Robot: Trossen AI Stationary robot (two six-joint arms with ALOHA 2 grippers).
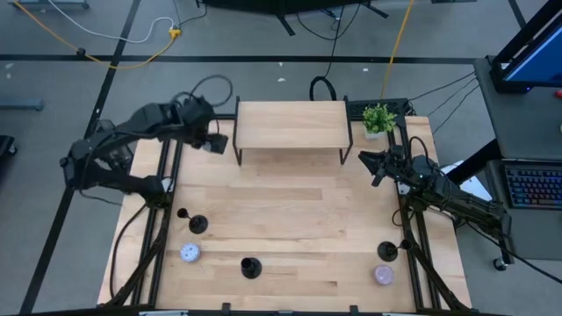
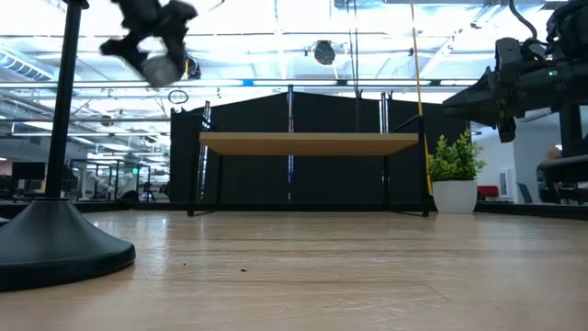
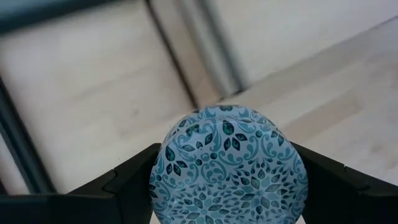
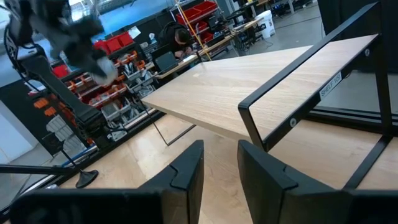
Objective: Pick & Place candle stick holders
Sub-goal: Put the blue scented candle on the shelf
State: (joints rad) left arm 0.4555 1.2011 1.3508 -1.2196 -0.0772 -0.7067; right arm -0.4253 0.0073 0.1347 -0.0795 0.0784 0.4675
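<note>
Holding a blue patterned tin (image 3: 228,165) by the shelf (image 1: 291,125), left gripper (image 1: 213,140); right gripper (image 1: 378,166) narrow, empty. All three candle stick holders (image 1: 198,225) unplaced on table (image 1: 290,228).

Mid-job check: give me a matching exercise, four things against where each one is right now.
Things:
1. blue patterned tin
2. lilac tin
3. potted plant
4. right gripper

Places:
A. on the table, right side, next to a candle stick holder
B. empty, in the air off the right end of the shelf
C. between the fingers of the left gripper
D. on the table beside the shelf's right end

Pairs: 1-C, 2-A, 3-D, 4-B
</note>
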